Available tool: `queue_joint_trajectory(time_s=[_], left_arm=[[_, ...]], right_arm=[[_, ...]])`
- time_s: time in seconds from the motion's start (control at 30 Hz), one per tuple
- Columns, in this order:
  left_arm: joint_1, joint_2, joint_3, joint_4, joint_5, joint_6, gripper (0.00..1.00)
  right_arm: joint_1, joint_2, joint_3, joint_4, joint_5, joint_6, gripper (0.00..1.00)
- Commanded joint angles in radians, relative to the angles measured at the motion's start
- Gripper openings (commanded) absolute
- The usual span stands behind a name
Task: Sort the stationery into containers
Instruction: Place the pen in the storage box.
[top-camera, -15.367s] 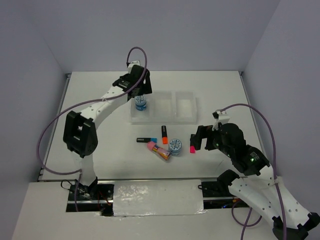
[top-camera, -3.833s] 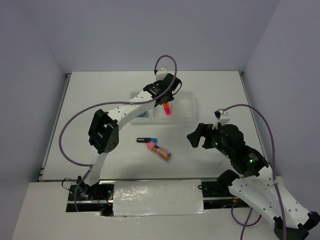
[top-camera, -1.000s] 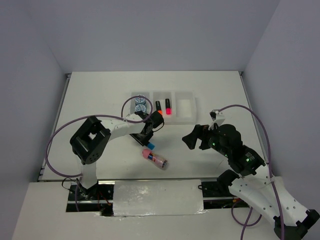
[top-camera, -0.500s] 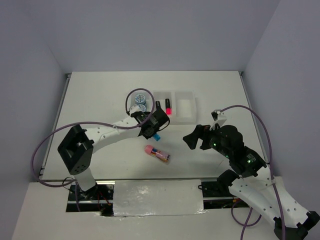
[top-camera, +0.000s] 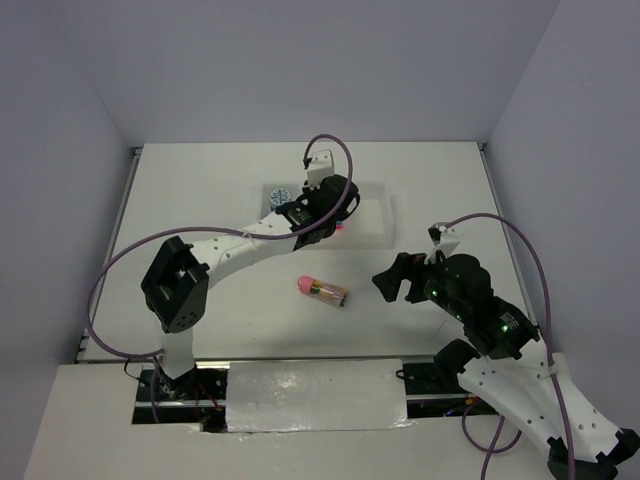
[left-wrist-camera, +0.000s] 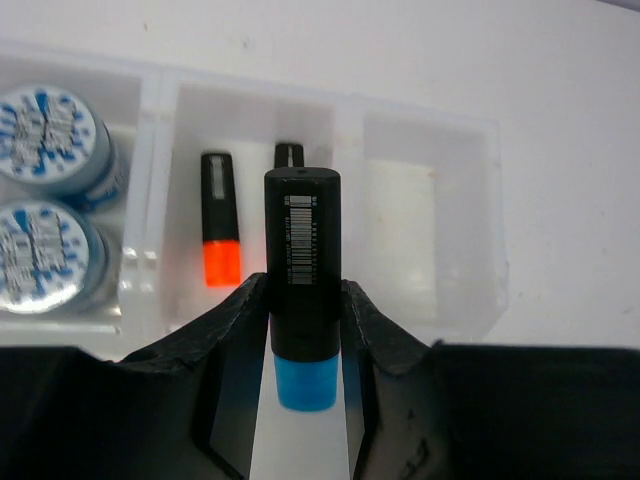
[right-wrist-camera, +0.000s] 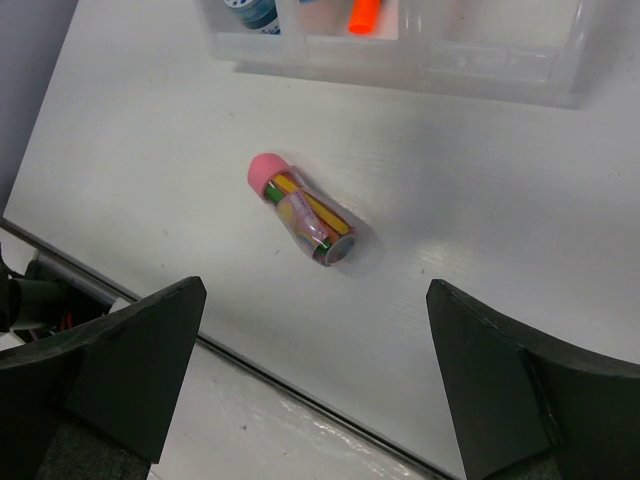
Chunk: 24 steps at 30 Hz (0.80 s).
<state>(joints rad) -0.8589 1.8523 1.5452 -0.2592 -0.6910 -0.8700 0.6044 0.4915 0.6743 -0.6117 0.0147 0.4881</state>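
Note:
My left gripper (left-wrist-camera: 303, 292) is shut on the black marker with the blue cap (left-wrist-camera: 301, 250), cap toward the wrist. It hangs over the middle compartment of the white translucent tray (left-wrist-camera: 470, 215). That compartment holds the orange-capped marker (left-wrist-camera: 220, 235) and a second black marker (left-wrist-camera: 289, 153), mostly hidden behind the held one. Two blue-white discs (left-wrist-camera: 45, 130) fill the left compartment. The pink-tipped orange-yellow bundle (top-camera: 323, 291) lies on the table in front of the tray (top-camera: 375, 215). My right gripper (right-wrist-camera: 320, 380) stands open above the table, near the bundle (right-wrist-camera: 300, 220).
The tray's right compartment (left-wrist-camera: 420, 220) holds nothing. The left arm (top-camera: 230, 245) stretches across the table from its base to the tray. A taped strip (top-camera: 315, 395) runs along the near edge between the arm bases.
The left gripper has carried the blue-capped marker from the table in front of the tray to above its middle compartment. The bundle shifted slightly. The right arm has barely moved.

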Motion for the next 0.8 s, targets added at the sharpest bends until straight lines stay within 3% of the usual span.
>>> queue_joint_trajectory(time_s=[0.0, 0.23, 0.47, 0.63, 0.77], left_arm=[[0.050, 0.028, 0.049, 0.162, 0.008, 0.262, 0.08], [0.104, 0.120, 0.130, 0.176, 0.107, 0.376, 0.13], [0.124, 0.180, 0.104, 0.212, 0.143, 0.355, 0.23], [0.135, 0.203, 0.108, 0.187, 0.120, 0.329, 0.42], [0.159, 0.211, 0.099, 0.198, 0.148, 0.315, 0.65]], right_arm=[[0.008, -0.007, 0.041, -0.016, 0.028, -0.028, 1.00], [0.008, 0.009, 0.038, -0.003, 0.034, -0.043, 1.00], [0.008, 0.041, 0.042, 0.010, 0.019, -0.042, 1.00], [0.008, 0.038, 0.027, 0.013, 0.018, -0.039, 1.00], [0.006, 0.065, 0.019, 0.027, 0.004, -0.048, 1.00]])
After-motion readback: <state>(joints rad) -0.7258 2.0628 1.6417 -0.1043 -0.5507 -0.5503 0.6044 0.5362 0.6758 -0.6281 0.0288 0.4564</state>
